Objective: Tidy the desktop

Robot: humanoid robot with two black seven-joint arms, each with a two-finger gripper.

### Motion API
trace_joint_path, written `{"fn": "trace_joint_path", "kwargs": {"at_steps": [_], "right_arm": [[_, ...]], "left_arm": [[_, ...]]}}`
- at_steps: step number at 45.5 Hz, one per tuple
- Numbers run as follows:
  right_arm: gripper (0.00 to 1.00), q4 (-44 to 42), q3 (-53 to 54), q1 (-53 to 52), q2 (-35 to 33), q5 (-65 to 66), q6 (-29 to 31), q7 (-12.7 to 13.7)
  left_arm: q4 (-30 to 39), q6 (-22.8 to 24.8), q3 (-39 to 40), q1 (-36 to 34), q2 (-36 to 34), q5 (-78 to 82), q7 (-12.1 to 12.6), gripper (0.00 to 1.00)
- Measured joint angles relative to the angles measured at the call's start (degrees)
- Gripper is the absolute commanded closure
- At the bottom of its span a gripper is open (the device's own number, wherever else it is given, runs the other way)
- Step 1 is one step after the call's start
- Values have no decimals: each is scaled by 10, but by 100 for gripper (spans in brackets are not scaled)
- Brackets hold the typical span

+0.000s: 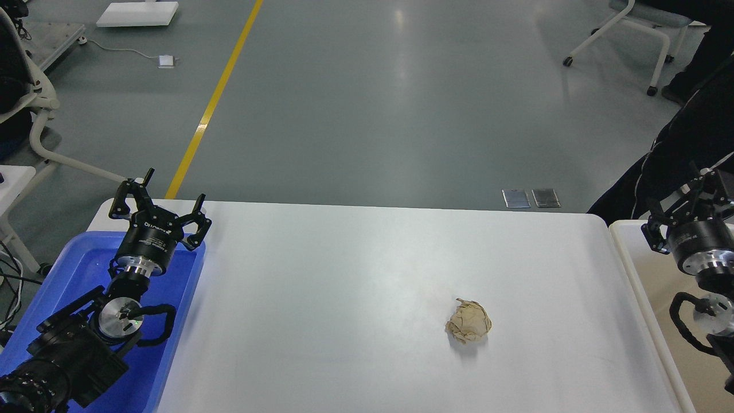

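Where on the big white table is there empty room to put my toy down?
Nearly all of the desktop is bare: the whole middle and far side, between the blue tray and the off-white bin. Only the crumpled paper ball sits right of centre. It is most crowded around the left tool at the tray.

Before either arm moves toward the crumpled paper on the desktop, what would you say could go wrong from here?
1. The crumpled paper ball is light and lies loose on the glossy desktop; a fingertip nudge may roll it away.
2. The right gripper is nearest, yet a person's leg stands close behind it.
3. The bin has a raised rim that the ball could catch on.
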State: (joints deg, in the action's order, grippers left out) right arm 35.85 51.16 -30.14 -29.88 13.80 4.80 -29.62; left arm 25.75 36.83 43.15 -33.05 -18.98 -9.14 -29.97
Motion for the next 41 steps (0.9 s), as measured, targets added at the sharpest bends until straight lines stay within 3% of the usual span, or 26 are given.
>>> {"fn": "trace_joint_path", "kwargs": {"at_steps": [41], "right_arm": [[0,2,-9,11,-6,-3,31,1]], "left_arm": [[0,0,0,0,0,0,0,0]]}}
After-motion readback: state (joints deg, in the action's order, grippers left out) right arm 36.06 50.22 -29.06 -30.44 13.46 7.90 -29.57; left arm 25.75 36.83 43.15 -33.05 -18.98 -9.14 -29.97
